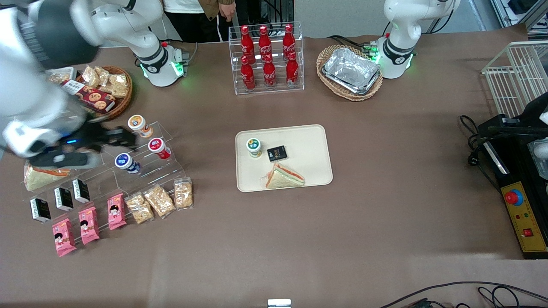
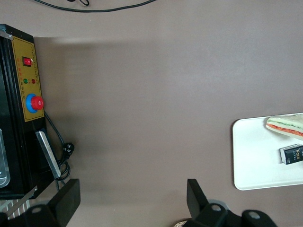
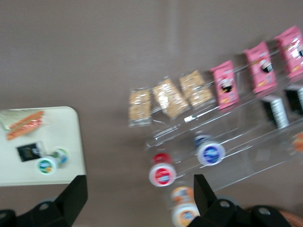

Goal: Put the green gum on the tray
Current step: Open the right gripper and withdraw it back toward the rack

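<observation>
The gripper (image 3: 137, 201) has its two fingers (image 3: 75, 191) spread wide w/ nothing between them. It hangs up over the clear step rack (image 1: 141, 164) at the working arm's end of the table, above the little bottles. Right under it sit the red-lid bottle (image 3: 162, 173), the blue-lid bottle (image 3: 210, 153) and an orange-lid one (image 3: 183, 213), all on the rack. Nearer the front camera are cracker bags (image 1: 159, 200) and pink snack packs (image 1: 87, 224).

The green gum (image 1: 254, 146) is not on the rack. It stands upright on the tray (image 1: 314, 143) in the middle of the table, near the tray edge that faces the working arm, just beside a small black packet (image 1: 277, 153). A sandwich (image 1: 284, 177) lies on the tray too, closer to the front camera.

So I think the job is pretty much done: gum is on the tray, gripper is empty and well apart from it. Nothing left but maybe for the arm to go park
</observation>
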Controlling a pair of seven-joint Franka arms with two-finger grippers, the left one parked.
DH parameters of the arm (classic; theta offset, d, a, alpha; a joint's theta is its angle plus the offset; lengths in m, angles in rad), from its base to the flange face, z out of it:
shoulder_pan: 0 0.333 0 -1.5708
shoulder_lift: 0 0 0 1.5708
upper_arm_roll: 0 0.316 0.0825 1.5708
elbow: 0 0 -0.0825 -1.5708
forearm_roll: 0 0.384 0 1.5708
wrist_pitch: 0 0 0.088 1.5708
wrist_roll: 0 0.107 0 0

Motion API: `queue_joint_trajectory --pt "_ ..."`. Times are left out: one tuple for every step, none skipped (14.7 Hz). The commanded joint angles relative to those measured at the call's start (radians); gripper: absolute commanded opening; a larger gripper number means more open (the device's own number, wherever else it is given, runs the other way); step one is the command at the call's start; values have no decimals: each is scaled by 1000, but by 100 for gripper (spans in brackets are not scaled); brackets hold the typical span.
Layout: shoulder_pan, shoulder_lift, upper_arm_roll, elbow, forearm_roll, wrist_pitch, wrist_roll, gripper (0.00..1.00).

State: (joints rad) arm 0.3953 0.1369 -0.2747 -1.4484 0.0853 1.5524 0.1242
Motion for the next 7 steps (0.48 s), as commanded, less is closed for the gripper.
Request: queue_joint_trajectory --pt "-157 -6 52 11 -6 -18 -187 100" --pt "-214 -5 98 16 -7 -18 -192 100" --pt "-289 -6 168 16 -7 -20 -190 100" --pt "-370 -8 252 16 -10 -21 -184 100" --pt "-428 -13 326 14 -27 -21 -183 100" --pt "-450 -19 363 14 -53 -21 -178 100" --pt "-447 -22 364 14 -59 -21 -164 100"
